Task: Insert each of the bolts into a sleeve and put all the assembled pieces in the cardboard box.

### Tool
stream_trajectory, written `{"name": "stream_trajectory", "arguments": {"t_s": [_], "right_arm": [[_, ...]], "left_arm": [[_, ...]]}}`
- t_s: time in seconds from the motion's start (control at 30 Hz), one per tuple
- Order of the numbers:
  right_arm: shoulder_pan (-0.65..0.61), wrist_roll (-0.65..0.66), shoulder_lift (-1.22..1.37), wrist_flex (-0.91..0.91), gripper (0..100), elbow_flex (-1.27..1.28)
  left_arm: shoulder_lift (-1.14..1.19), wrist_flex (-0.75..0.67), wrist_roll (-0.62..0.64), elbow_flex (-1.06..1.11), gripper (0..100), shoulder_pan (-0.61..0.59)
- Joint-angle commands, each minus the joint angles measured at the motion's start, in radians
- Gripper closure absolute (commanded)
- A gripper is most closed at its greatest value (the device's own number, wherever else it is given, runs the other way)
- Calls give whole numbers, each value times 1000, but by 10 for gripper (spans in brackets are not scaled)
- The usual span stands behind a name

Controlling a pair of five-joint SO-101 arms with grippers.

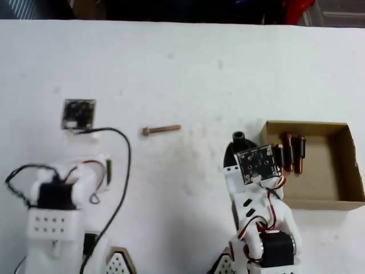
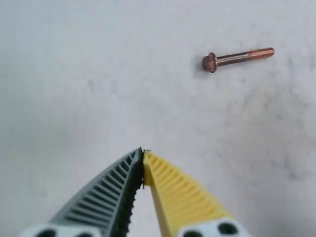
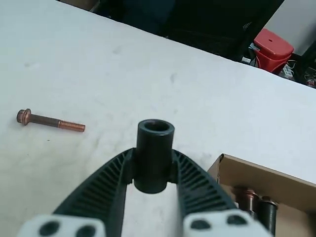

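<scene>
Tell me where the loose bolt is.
In the high view the loose bolt lies flat on the table, between the two arms, left of the cardboard box.

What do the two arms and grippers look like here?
Left arm and right arm: white shells, black servos, red and black wires, wrist camera boards. Left gripper: one grey ribbed finger, one yellow. Right gripper: both ribbed fingers black. White bases with round holes.

Bright, diffuse light washes the white table [image 1: 188, 63] nearly to glare. Shadows are faint and soft: a thin one hugs the bolt [image 2: 237, 57], and the black sleeve [image 3: 155, 155] catches a dull highlight on its rim. The room behind [image 3: 197, 24] lies dark.
</scene>
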Motion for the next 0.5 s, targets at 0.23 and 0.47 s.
{"name": "stream_trajectory", "arguments": {"t_s": [0.23,0.47], "right_arm": [[16,-12,-13,18,981,-12],[16,-12,-13,25,981,-15]], "left_arm": [[378,0,166,-258,978,208],[631,0,270,-391,977,265]]}}
